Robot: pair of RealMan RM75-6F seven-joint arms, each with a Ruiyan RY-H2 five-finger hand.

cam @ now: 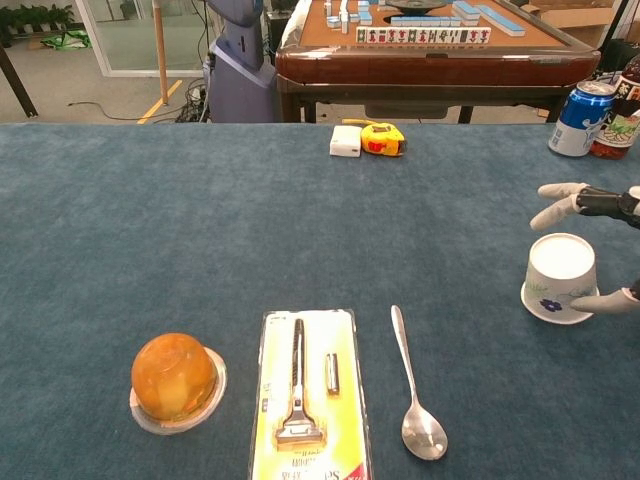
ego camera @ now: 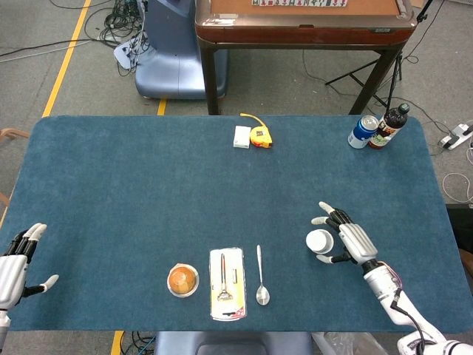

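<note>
A white paper cup (ego camera: pixel 320 240) (cam: pixel 560 278) stands upside down on the blue table at the front right. My right hand (ego camera: pixel 349 240) (cam: pixel 592 201) is just to its right, with the fingers spread on either side of the cup and not gripping it. The thumb tip (cam: pixel 608 302) lies close to the cup's rim. My left hand (ego camera: pixel 15 265) hovers at the table's front left edge, fingers apart and holding nothing; it shows only in the head view.
Along the front lie a metal spoon (cam: pixel 415 400), a razor in a blister pack (cam: pixel 305 400) and an orange jelly cup (cam: pixel 175 380). A white box (ego camera: pixel 242 136) and yellow tape measure (ego camera: pixel 259 136) sit at the back. A can (ego camera: pixel 363 131) and bottle (ego camera: pixel 389 126) stand back right.
</note>
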